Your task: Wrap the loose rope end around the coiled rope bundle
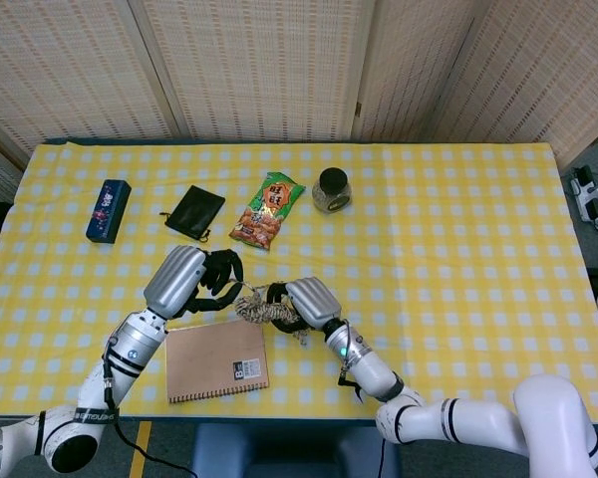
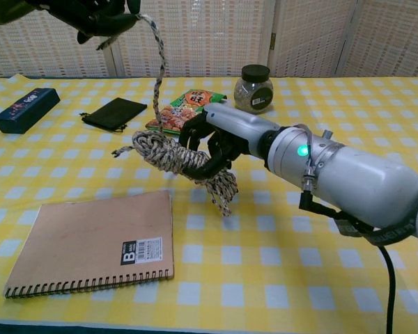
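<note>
Desk (image 1: pixel 458 229): yellow checked cloth.
Room: woven screen panels (image 1: pixel 249 65) behind.
Right hand (image 2: pixel 219 136): clamped on rope bundle (image 2: pixel 168 154).
Left hand (image 2: pixel 101 15): pinching loose rope end (image 2: pixel 155 49), raised.

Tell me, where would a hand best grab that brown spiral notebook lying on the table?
Probably the notebook is best taken by its far long edge, opposite the spiral wire, coming from above: it lies flat and closed on the tablecloth, so only its thin edges offer a hold, and the wire side looks awkward to pinch.
</note>
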Robot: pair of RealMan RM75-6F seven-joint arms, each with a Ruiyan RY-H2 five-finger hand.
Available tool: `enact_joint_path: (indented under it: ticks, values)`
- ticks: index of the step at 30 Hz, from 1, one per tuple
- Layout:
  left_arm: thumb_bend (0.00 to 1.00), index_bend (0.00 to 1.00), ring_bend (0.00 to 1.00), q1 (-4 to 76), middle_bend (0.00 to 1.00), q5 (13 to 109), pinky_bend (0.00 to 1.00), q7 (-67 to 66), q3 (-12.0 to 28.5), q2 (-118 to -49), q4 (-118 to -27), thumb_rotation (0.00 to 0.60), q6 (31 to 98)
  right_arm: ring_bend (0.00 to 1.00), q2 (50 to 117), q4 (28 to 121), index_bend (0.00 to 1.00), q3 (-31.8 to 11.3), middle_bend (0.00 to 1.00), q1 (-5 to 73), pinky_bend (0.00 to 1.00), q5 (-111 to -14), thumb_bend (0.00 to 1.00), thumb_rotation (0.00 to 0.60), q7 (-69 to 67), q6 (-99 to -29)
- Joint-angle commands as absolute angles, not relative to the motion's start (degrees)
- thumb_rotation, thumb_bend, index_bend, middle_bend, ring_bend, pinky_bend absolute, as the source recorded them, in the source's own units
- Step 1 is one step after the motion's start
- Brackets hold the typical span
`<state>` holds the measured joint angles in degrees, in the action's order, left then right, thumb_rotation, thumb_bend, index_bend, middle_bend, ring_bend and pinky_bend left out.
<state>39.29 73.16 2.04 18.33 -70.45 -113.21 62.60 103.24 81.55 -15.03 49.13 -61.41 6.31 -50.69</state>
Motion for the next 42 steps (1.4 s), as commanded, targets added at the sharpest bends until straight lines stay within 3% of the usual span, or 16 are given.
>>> enact_joint_path:
  ticks: [1,7,21,33,42]
  values:
    - [0.69,0.70,0.77,38.6,0.86,76.4,0.75,4.7,17.0,-68.6,-114.5,0.600,62.0,0.73,104.7,79.9,0.81,-15.8,0.69,50.1,0.66,-60.7,0.65,0.600,5.1,-49.0]
    - [0.69,0.70,0.77,38.4,0.86,81.5,0.75,7.3,15.3,-66.7,-116.4,0.600,61.6,0.73,108.1,76.8,0.81,-18.0,0.69,51.6,0.66,-59.3,0.65,0.600,1.9,-47.0]
    - [0.69,0.70,0.77,36.1,0.86,90.7,0.75,12.6,8.1,-64.7,-115.3,0.600,62.5,0.73,115.5,68.4,0.81,-25.4,0.69,49.3,0.66,-64.6,0.68,0.600,-9.0,-62.0]
    - [0.69,0.70,0.77,33.6,0.86,86.7,0.75,21.3,5.0,-68.1,-102.3,0.600,62.5,0.74,105.9,76.9,0.83,-26.7,0.71,43.8,0.66,-70.0,0.68,0.600,-24.1,-63.7]
    - [0.69,0.70,0.77,33.6,0.86,81.0,0.75,24.4,4.5,-71.0,-92.6,0.600,58.0,0.75,99.7,81.6,0.84,-26.7,0.71,40.5,0.67,-71.9,0.68,0.600,-31.4,-64.3]
